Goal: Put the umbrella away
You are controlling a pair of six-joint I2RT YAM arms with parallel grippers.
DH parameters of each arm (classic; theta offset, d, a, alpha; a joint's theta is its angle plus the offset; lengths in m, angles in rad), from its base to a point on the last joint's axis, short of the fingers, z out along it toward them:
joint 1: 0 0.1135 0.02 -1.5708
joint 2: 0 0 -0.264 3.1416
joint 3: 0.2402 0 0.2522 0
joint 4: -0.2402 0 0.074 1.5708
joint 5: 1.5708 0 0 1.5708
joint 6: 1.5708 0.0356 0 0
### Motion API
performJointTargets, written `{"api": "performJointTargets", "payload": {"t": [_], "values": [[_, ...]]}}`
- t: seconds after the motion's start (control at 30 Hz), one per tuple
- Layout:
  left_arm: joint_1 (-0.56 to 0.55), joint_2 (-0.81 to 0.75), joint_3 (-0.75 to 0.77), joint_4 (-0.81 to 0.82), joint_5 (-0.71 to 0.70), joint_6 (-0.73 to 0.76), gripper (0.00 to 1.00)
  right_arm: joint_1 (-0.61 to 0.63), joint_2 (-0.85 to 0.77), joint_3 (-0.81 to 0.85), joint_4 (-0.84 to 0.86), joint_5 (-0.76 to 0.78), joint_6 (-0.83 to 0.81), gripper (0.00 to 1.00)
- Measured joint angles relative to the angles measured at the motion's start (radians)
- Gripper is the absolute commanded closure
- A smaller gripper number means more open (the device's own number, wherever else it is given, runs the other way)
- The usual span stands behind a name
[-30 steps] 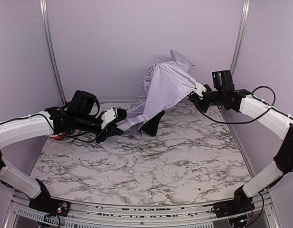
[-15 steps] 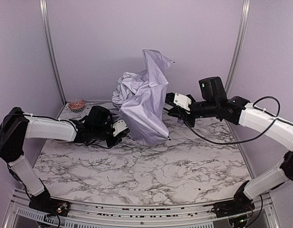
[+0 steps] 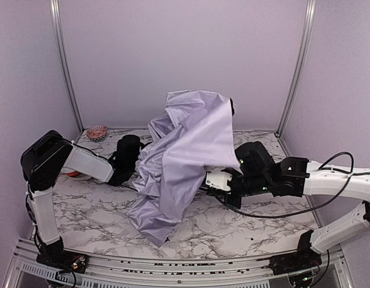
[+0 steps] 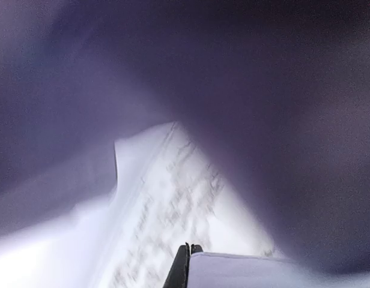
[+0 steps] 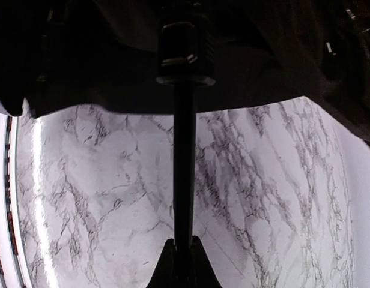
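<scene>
The umbrella (image 3: pixel 188 150) hangs half-open over the middle of the table, its pale lavender fabric draped down toward the front left. In the right wrist view my right gripper (image 5: pixel 184 243) is shut on the thin black shaft (image 5: pixel 184 156), which runs up to a black collar (image 5: pixel 185 54) under the dark lining. From above, that gripper (image 3: pixel 214 180) sits at the fabric's right edge. My left gripper (image 4: pixel 190 247) is buried under the canopy, its black fingers pressed together beside a lavender fold (image 4: pixel 257 271). The handle is hidden.
A small red-patterned bowl (image 3: pixel 97 132) stands at the back left corner. Something orange-red (image 3: pixel 69 172) lies behind my left arm (image 3: pixel 89 163). Metal frame posts (image 3: pixel 63 66) rise at both back corners. The marble tabletop (image 3: pixel 251 228) shows bare in front of my right arm.
My right arm swung from the back right down to the centre with the shaft, tipping the canopy forward and left. My left arm folded back, its gripper now under the fabric.
</scene>
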Motion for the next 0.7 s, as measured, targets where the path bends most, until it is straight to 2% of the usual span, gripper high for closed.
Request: {"api": "performJointTargets", "payload": {"t": [0.13,0.33,0.53,0.7], "values": [[0.000,0.029,0.044,0.130,0.053,0.054,0.98,0.070,-0.007,-0.079,-0.053,0.047,-0.016,1.00],[-0.008,0.047,0.043,0.207,0.093,0.109,0.98,0.097,0.007,-0.133,-0.075,0.092,-0.038,1.00],[-0.010,0.121,0.038,0.226,0.086,0.122,0.98,0.098,0.132,-0.129,-0.063,0.103,-0.045,1.00],[-0.008,0.198,0.038,0.248,0.027,0.166,0.98,0.098,0.220,-0.128,-0.045,0.100,-0.041,1.00]]}}
